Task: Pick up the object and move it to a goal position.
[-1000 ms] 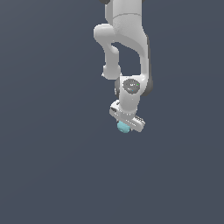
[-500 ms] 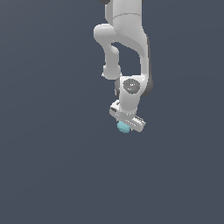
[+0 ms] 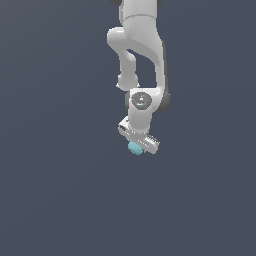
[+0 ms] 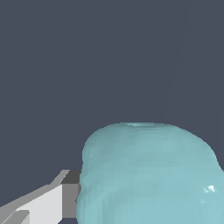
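Note:
The object (image 3: 134,148) is a small light teal-cyan faceted lump. In the exterior view it sits just under my white gripper (image 3: 137,145), between the fingers, held above the dark grey floor. In the wrist view the object (image 4: 148,175) fills much of the picture, very close to the camera. One white finger with a grey pad (image 4: 65,197) presses against its side. The other finger is hidden. The gripper is shut on the object.
The white arm (image 3: 142,60) reaches down from the top of the exterior view. The dark grey floor (image 3: 60,190) spreads flat all around with nothing else on it in view.

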`<state>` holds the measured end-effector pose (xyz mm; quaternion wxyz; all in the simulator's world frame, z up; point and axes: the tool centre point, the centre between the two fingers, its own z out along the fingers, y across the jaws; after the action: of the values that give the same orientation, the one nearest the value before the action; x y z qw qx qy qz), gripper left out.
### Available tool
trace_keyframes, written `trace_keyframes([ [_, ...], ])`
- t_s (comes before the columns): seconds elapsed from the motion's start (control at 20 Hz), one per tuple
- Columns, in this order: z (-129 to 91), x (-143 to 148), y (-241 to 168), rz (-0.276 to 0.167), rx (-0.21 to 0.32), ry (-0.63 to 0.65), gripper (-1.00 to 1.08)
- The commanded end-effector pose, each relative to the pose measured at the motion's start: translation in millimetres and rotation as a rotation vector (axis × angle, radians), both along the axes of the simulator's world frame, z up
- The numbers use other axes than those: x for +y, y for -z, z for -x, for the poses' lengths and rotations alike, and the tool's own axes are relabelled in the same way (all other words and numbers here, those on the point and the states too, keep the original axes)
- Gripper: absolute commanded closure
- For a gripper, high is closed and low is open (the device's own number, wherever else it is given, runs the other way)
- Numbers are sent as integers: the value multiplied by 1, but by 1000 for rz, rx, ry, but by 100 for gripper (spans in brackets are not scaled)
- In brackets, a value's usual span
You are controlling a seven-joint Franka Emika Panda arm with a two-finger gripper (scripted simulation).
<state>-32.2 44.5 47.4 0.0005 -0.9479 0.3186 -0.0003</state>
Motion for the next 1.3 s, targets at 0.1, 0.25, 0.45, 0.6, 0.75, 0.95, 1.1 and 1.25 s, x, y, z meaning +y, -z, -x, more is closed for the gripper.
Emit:
trace_keyframes([
  [0.1,-18,-33,-6,0,-1,1,108],
  [0.25,-33,-59,-10,0,0,1,108],
  [0.45,-54,-96,-16,0,0,1,108],
  [0.6,-69,-122,-20,1,0,1,108],
  [0.75,-83,-145,-24,1,0,1,108],
  [0.95,-99,-173,-29,1,0,1,108],
  [1.1,-110,-191,-31,1,1,1,108],
  [1.25,-120,-205,-34,1,1,1,108],
])
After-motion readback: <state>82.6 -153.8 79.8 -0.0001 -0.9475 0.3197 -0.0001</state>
